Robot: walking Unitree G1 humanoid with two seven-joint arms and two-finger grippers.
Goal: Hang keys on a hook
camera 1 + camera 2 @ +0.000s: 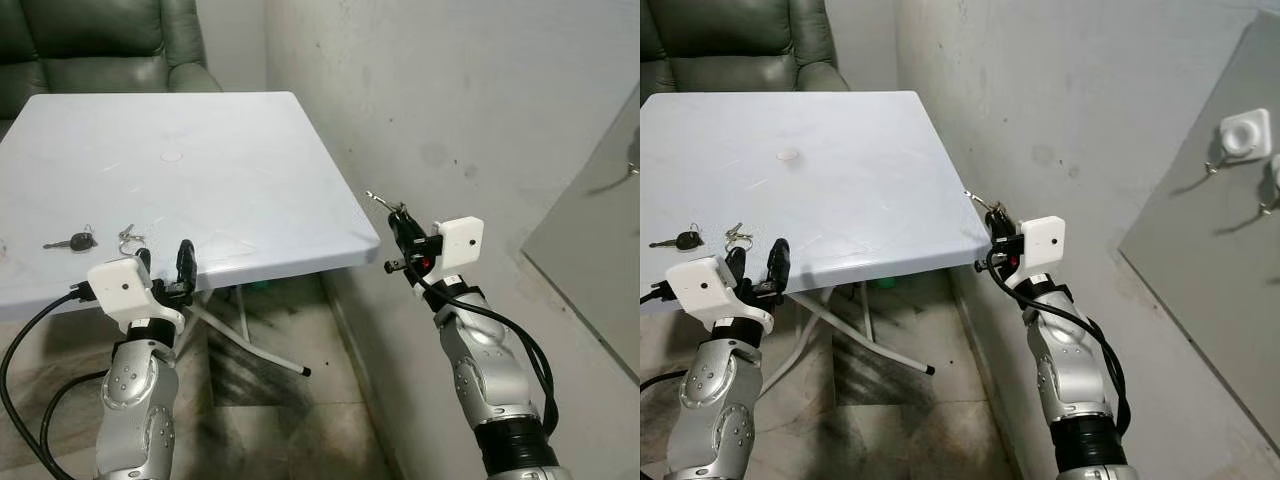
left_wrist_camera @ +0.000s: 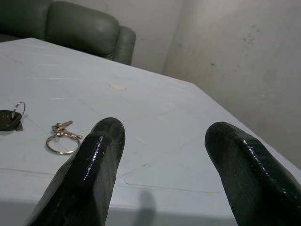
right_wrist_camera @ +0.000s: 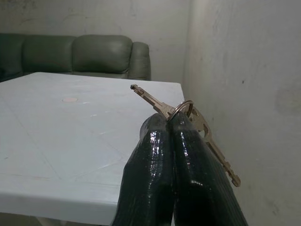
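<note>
Two brass keys on a ring [image 3: 188,113] sit pinched in the right gripper [image 3: 168,123] off the white table's [image 1: 250,160] right corner, ready for the wall hooks [image 1: 1243,135], while the left gripper [image 2: 164,141] gapes wide near two more key sets [image 1: 100,240] by the front edge.

Head stereo pair looks forward and down, sharing the tabletop [image 1: 200,180] at 11 o'clock and wall [image 1: 450,100] at 1 o'clock. Each wrist camera sights closely along its pincer, across the tabletop toward the sofa [image 2: 84,33].
</note>
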